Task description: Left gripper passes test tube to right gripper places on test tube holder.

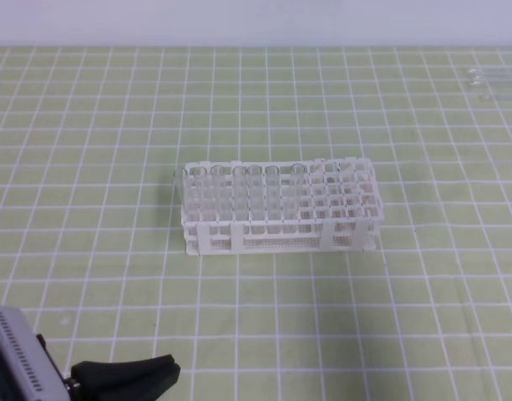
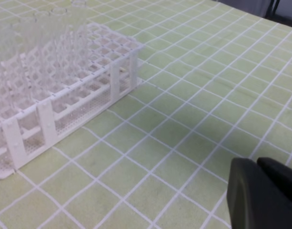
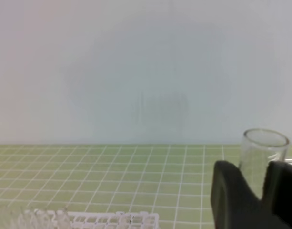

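No legible text, label, brand, number or sign anywhere in these three views.

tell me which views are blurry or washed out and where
Exterior high: even, soft light, the clear tubes in the test tube holder look hazy. Left wrist: the rack's far end smears out of focus, the left pincer is a dark blur. Right wrist: pale wall washed out; the test tube between the right pincer jaws is reasonably sharp.
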Robot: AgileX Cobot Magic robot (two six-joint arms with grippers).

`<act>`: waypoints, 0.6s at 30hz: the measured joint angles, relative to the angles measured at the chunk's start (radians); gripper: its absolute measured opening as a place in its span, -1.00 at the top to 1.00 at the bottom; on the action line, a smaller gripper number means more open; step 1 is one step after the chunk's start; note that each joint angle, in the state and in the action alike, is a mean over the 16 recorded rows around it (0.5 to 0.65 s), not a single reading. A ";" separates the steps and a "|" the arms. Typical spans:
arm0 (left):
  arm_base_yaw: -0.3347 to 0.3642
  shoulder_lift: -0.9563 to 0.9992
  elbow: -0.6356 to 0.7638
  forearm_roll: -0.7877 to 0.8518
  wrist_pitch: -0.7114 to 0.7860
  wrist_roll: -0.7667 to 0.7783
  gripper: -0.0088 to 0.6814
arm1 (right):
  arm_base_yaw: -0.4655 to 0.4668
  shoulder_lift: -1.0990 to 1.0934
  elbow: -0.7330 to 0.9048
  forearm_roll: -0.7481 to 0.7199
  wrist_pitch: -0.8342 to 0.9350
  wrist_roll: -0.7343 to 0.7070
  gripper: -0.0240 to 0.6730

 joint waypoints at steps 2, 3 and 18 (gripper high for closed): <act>0.000 0.000 0.000 0.000 0.001 0.000 0.97 | 0.007 0.000 -0.004 -0.049 -0.015 0.065 0.90; 0.000 0.000 0.000 -0.001 0.001 0.000 0.97 | 0.012 0.000 -0.004 -0.068 -0.020 0.091 0.90; 0.000 0.000 0.000 0.000 0.000 0.000 0.97 | 0.083 0.001 -0.005 -0.222 -0.070 0.263 0.90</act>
